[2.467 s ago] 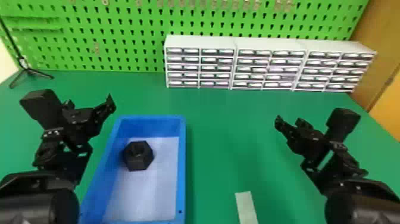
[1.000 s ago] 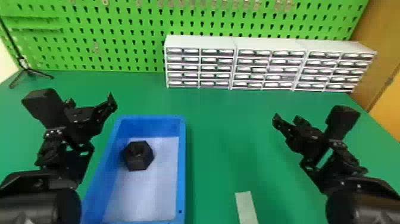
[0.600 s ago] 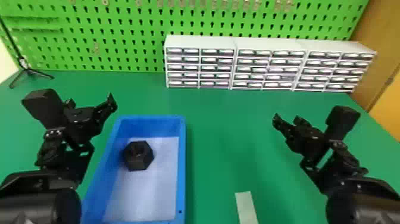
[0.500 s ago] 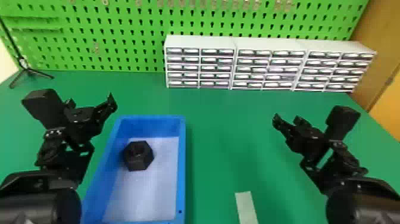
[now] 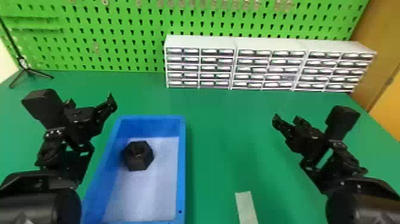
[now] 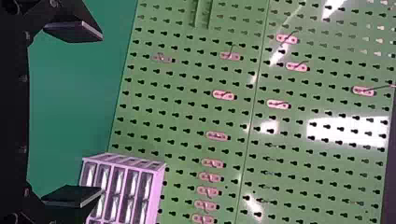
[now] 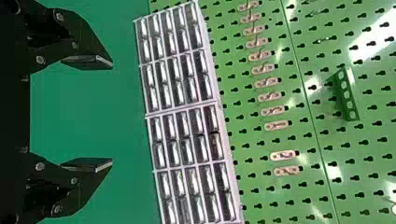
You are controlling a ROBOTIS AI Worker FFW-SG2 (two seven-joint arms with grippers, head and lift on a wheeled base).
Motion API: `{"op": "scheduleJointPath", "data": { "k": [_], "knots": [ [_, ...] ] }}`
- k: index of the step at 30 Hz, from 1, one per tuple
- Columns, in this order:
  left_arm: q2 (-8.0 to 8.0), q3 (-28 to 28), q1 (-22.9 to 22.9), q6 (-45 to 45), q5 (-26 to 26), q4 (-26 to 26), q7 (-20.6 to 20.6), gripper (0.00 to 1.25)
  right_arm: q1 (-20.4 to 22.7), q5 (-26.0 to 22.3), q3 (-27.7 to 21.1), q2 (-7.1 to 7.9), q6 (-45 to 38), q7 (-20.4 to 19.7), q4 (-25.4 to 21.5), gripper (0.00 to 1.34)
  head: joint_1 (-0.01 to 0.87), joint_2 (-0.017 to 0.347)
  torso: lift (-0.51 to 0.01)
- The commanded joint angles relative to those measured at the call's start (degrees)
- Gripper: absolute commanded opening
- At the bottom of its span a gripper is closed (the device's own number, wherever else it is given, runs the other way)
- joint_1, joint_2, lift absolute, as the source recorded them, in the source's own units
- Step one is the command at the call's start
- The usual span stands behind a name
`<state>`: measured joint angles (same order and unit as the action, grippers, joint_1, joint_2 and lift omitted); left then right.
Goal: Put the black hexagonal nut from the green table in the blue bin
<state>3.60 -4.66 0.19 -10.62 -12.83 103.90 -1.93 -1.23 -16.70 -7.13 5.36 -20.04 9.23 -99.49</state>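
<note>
The black hexagonal nut (image 5: 138, 156) lies inside the blue bin (image 5: 181, 166), on its pale floor, near the left wall and toward the far end, with its hole facing roughly up. Of the two arms, the left is plainly the nearer: from the left claw (image 6: 102, 113), which hangs beside the bin's far left corner, the nut lies to the right and back toward the robot, apart from the fingers. Its hexagonal outline offers no obvious long axis (the bin has one, running away from the robot), so any regrasp would probably go by a pair of opposite flats. The left claw's fingers stand wide apart with nothing between them; so do those of the right claw (image 7: 112, 112), parked over the tabletop (image 5: 220, 143) well to the right of the bin, with the nut far off to its left. Judging by the nut's place, the task looks done, and the next move should simply keep both arms clear or take them back. The one thing I would watch is the left arm, close alongside the bin's left wall: a careless swing to the right could bump the rim and slide the nut.
</note>
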Motion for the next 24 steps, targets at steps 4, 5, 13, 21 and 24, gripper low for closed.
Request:
{"op": "scheduleJointPath", "data": {
  "k": [4, 5, 13, 21, 24],
  "knots": [
    [0.0, 0.0, 0.1, 0.1, -0.1, 0.1, 0.0, 1.12, -0.2, 0.0, 0.0, 0.0, 0.0, 0.0, 0.0, 0.82, 0.692, 0.008, -0.097],
    [0.0, 0.0, 0.1, 0.1, -0.1, 0.1, 0.0, 1.12, -0.2, 0.0, 0.0, 0.0, 0.0, 0.0, 0.0, 0.82, 0.692, 0.008, -0.097],
    [0.0, 0.0, 0.1, 0.1, -0.1, 0.1, 0.0, 1.12, -0.2, 0.0, 0.2, 0.09, 0.0, 0.0, 0.0, 0.82, 0.692, 0.008, -0.097],
    [0.0, -0.1, 0.1, 0.1, -0.2, 0.1, 0.0, 1.12, -0.4, 0.0, 0.4, 0.09, 0.0, 0.0, 0.0, 0.82, 0.692, 0.008, -0.097],
    [0.0, -0.1, 0.1, 0.0, -0.2, 0.0, 0.0, 1.12, -0.4, 0.0, 0.4, 0.18, 0.0, 0.0, 0.0, 0.82, 0.692, 0.008, -0.097]
  ]
}}
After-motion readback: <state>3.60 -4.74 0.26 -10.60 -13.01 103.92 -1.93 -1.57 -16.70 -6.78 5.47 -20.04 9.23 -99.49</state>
